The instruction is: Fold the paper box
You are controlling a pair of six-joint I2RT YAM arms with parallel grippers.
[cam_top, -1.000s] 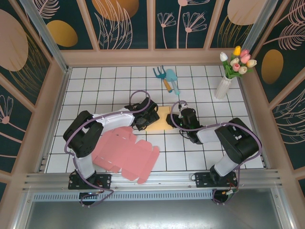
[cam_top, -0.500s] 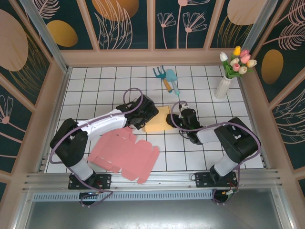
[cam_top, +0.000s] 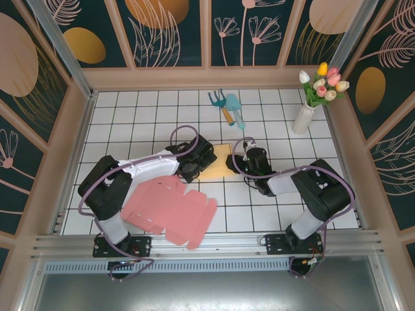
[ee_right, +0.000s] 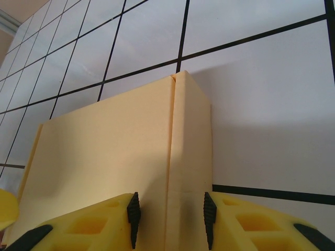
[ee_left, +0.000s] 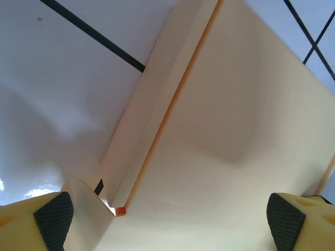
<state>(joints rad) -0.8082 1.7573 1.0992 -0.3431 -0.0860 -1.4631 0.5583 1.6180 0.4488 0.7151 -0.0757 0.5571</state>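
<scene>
The yellow paper box point(cam_top: 216, 163) lies partly folded near the middle of the white tiled table point(cam_top: 130, 123), between the two grippers. In the left wrist view its broad panel lies flat, with a narrow side strip point(ee_left: 149, 117) folded up along one edge, an orange crease line running beside it and a small tab curling at the near corner. In the right wrist view a narrow side panel point(ee_right: 191, 151) is folded along the box's right edge. The right gripper point(ee_right: 171, 218) is partly open at that panel, its dark pads point(ee_right: 134, 215) standing apart on either side of the fold. The left gripper point(ee_left: 168, 222) hangs over the box's left part with its fingers spread wide, the pads point(ee_left: 52, 219) far apart at either side and clamping nothing. Just beside the box, toward the near left, a pink unfolded box blank point(cam_top: 170, 208) lies flat, partly under the left arm. Farther back, teal garden tools point(cam_top: 227, 107) rest on the tiles, and a white vase of tulips point(cam_top: 303, 118) stands at the far right corner, well apart from the box
</scene>
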